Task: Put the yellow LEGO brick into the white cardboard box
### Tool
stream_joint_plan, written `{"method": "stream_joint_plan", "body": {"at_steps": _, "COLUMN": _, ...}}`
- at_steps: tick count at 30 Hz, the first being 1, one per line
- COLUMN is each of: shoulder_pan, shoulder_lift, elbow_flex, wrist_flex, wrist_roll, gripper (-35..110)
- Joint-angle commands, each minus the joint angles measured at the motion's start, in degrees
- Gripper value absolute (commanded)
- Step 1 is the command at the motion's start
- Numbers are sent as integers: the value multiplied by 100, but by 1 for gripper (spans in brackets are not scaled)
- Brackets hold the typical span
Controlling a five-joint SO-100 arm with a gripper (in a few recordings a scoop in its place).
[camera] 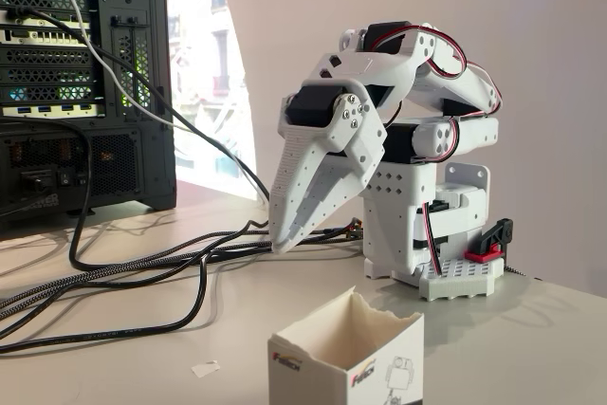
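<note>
The white cardboard box point(346, 359) stands open-topped at the bottom centre of the fixed view, with a torn upper edge, a red-black logo and a small robot drawing on its side. Behind it the white arm is folded over its base. My gripper point(285, 240) points diagonally down, its tips close to the table behind and left of the box. Both perforated fingers point(302, 187) meet at the tip, and nothing shows between them. The yellow LEGO brick is out of view.
A black computer tower point(85, 82) stands at the left, and its black cables point(142, 277) trail across the table towards the arm's base point(460, 277). A red-and-black clamp point(491, 242) grips that base. A small white scrap point(206, 367) lies left of the box.
</note>
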Motion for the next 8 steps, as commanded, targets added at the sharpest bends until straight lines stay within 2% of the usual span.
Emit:
{"method": "stream_joint_plan", "body": {"at_steps": 1, "shoulder_pan": 26, "shoulder_lift": 97, "elbow_flex": 9, "wrist_flex": 26, "wrist_roll": 0, "gripper": -9}}
{"method": "stream_joint_plan", "body": {"at_steps": 8, "shoulder_pan": -35, "shoulder_lift": 97, "elbow_flex": 9, "wrist_flex": 26, "wrist_roll": -70, "gripper": -9}}
